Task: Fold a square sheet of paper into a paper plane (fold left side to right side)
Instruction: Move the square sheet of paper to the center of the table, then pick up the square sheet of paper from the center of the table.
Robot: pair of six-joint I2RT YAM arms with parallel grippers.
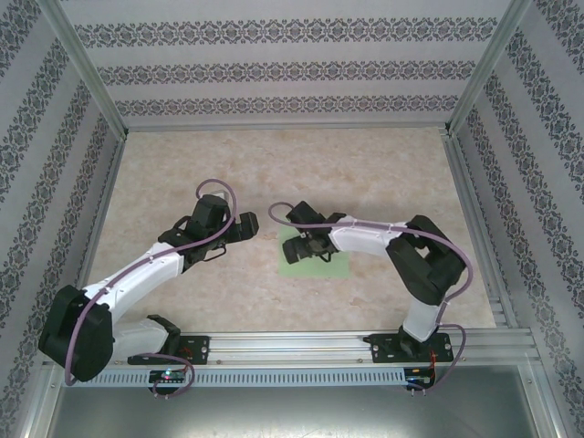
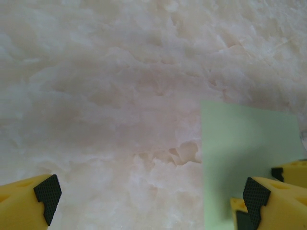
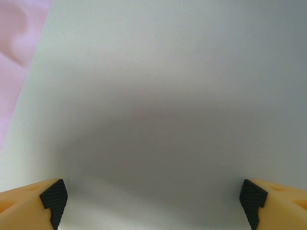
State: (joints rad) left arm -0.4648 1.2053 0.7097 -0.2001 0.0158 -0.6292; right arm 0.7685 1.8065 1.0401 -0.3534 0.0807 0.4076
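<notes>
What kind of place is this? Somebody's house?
Probably a robot test booth, not a house. The left arm and right arm are bolted to a metal rail, patterned wall panels in metal frames box in the table, and a green sheet of paper lies on it.

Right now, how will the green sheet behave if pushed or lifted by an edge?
Likely floppy: the sheet looks thin and lies flush on the table. Probably light, so a push may slide it over that smooth top. Flat edges give little to grip.
</notes>
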